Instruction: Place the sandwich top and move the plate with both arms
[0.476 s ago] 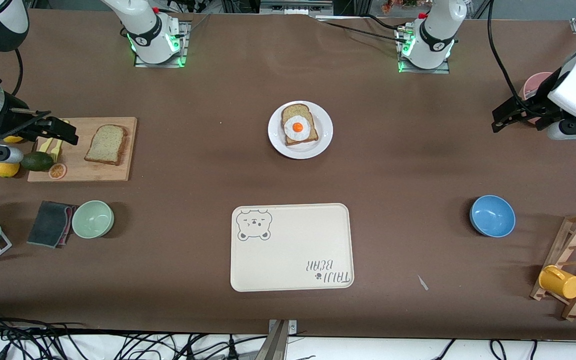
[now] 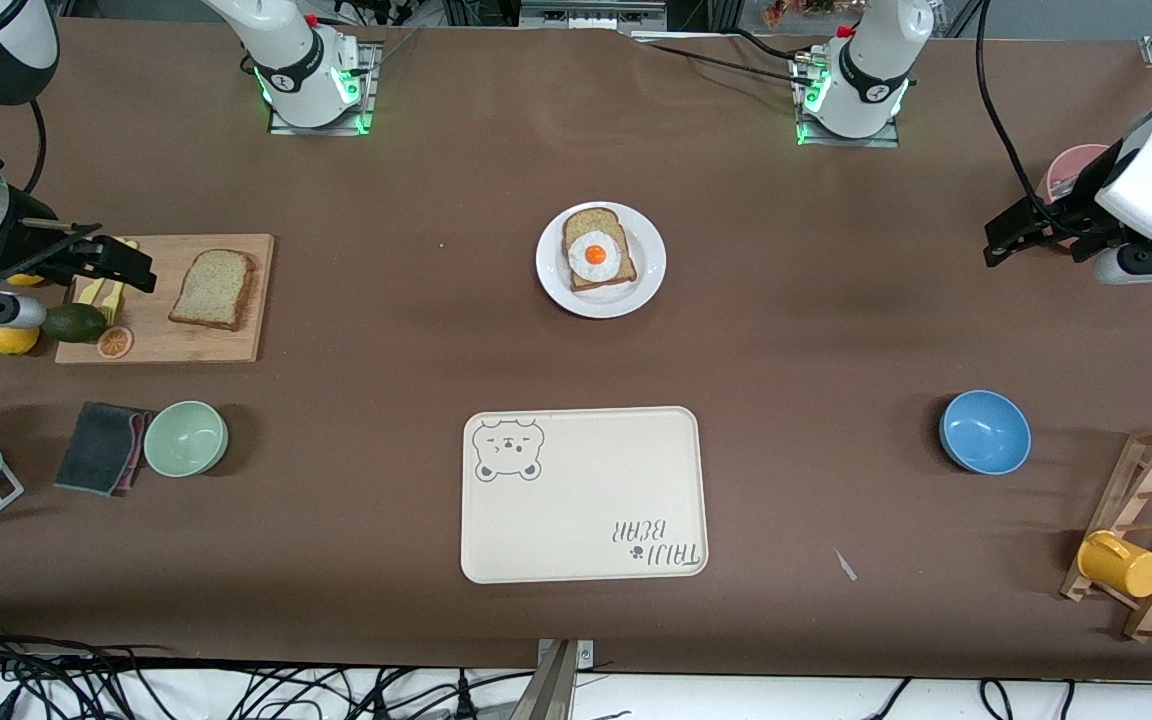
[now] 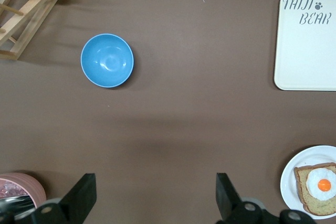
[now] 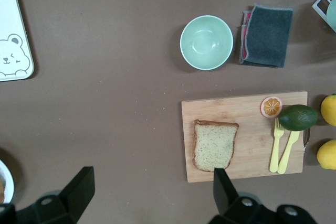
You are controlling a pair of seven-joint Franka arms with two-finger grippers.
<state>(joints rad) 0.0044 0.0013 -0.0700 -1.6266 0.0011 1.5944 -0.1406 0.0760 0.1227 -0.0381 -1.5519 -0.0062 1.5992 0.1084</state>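
Fingers spread wide, the right gripper hangs over the cutting board at the right arm's end of the table, beside the sandwich top. The left gripper, fingers equally apart, hangs over the left arm's end. The plate sits mid-table, toward the robots' edge.

Robot lab w/ mock kitchen setup: arm bases bolted to brown-covered table, cable tangle at table edge nearest front cam, toy food on cutting board under right gripper.
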